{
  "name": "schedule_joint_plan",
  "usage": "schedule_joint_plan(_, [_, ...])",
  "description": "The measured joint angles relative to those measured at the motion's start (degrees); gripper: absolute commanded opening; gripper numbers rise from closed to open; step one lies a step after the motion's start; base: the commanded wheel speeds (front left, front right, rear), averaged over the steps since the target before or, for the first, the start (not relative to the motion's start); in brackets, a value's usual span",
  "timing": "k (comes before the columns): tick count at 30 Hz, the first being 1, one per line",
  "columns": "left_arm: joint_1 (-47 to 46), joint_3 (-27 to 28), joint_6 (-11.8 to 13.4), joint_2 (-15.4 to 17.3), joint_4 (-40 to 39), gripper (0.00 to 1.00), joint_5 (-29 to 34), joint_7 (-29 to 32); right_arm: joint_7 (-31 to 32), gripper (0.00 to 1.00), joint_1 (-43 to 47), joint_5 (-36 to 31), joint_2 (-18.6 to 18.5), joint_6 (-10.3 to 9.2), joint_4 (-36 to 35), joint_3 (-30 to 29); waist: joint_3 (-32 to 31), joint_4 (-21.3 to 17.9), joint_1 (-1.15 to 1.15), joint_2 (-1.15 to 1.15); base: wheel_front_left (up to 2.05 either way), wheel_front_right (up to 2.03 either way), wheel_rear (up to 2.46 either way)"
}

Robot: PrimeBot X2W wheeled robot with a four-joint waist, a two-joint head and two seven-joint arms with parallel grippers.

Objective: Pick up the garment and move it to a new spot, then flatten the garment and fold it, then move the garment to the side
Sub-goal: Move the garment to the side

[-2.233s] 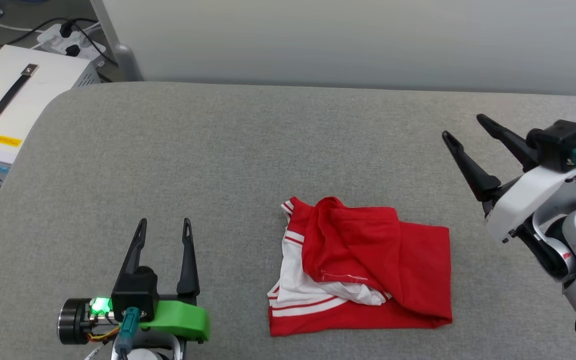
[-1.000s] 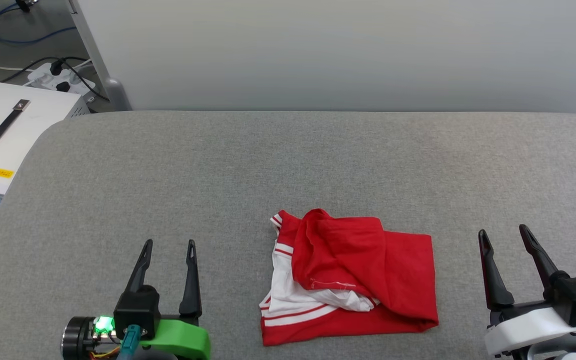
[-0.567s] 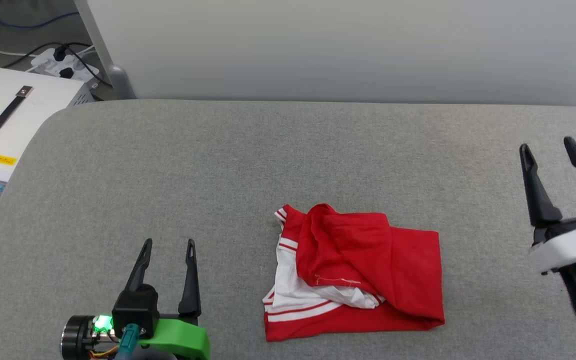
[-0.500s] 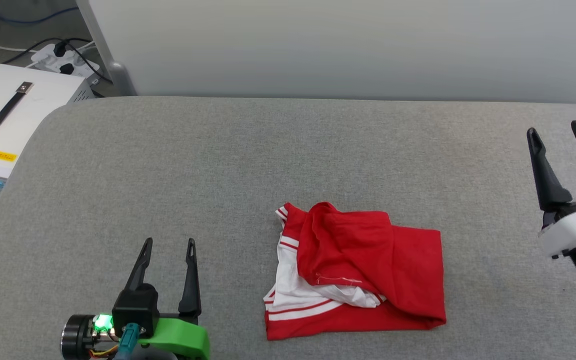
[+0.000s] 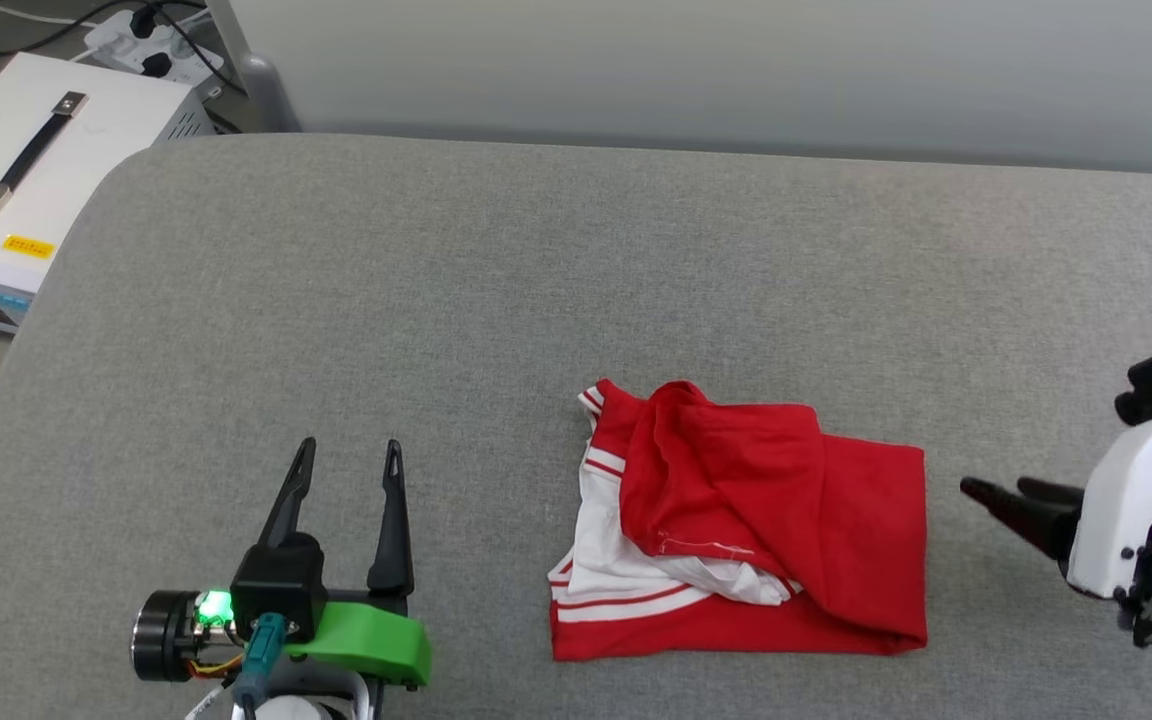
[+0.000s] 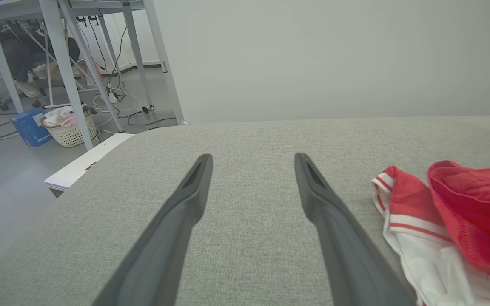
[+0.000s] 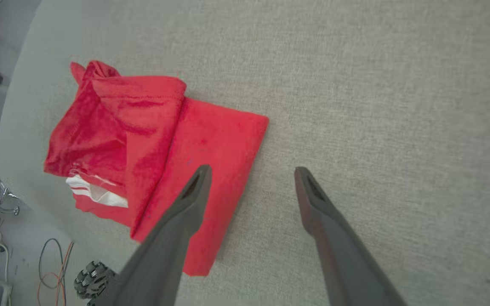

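The garment point(image 5: 746, 530) lies bunched and roughly folded on the grey padded table point(image 5: 496, 300), red with a white striped sleeve showing at its left. My left gripper point(image 5: 349, 455) rests open to the garment's left, fingers pointing away from me, nothing between them. My right gripper point(image 5: 991, 488) hovers just off the garment's right edge, tips pointing left toward it, open and empty. In the right wrist view the garment point(image 7: 164, 140) sits under and beyond the left finger of my right gripper point(image 7: 251, 172). The left wrist view shows my left gripper point(image 6: 253, 158) with the garment point(image 6: 445, 221) at right.
A white equipment case point(image 5: 26, 190) with a black handle stands off the table's far left corner, with a power strip and cables behind it. A pale wall runs along the table's far edge. Table legs and a white basket point(image 6: 68, 129) stand on the floor beyond.
My right arm has swung down and turned, so its fingers now point left at the garment's right edge instead of away from me. The head camera has shifted. The left gripper and garment stay put.
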Motion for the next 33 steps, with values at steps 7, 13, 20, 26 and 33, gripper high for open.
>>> schedule_joint_plan(7, [-2.3,-0.4,-0.3,-0.4,0.0,1.00,0.0,0.0,2.1,1.00,1.3,2.4,1.5,0.00,4.1,3.1,2.8,1.8,0.00,0.00,0.00,0.00,0.00])
schedule_joint_plan(13, [-4.0,-0.5,-0.3,-0.8,0.0,1.00,0.0,0.0,0.2,1.00,-1.5,2.8,3.2,0.00,7.7,6.5,5.5,3.3,0.00,0.00,0.00,0.00,0.00])
schedule_joint_plan(20, [-5.0,-0.9,-0.3,-1.1,0.7,1.00,0.0,0.0,-3.7,0.18,-3.5,3.4,2.7,0.01,9.9,11.5,7.2,5.3,0.00,0.00,0.00,0.00,0.00])
schedule_joint_plan(26, [-4.9,-0.4,-0.2,-1.2,1.2,1.00,0.0,0.0,-10.5,0.00,-4.4,4.0,0.3,0.00,8.3,15.5,6.5,5.3,0.00,0.00,0.00,0.00,0.00])
schedule_joint_plan(33, [-3.5,-0.2,-0.2,-1.3,1.5,1.00,0.0,0.0,-16.9,0.00,-8.0,1.0,-5.9,0.00,2.3,20.5,4.2,2.7,0.00,0.00,0.00,0.00,0.00])
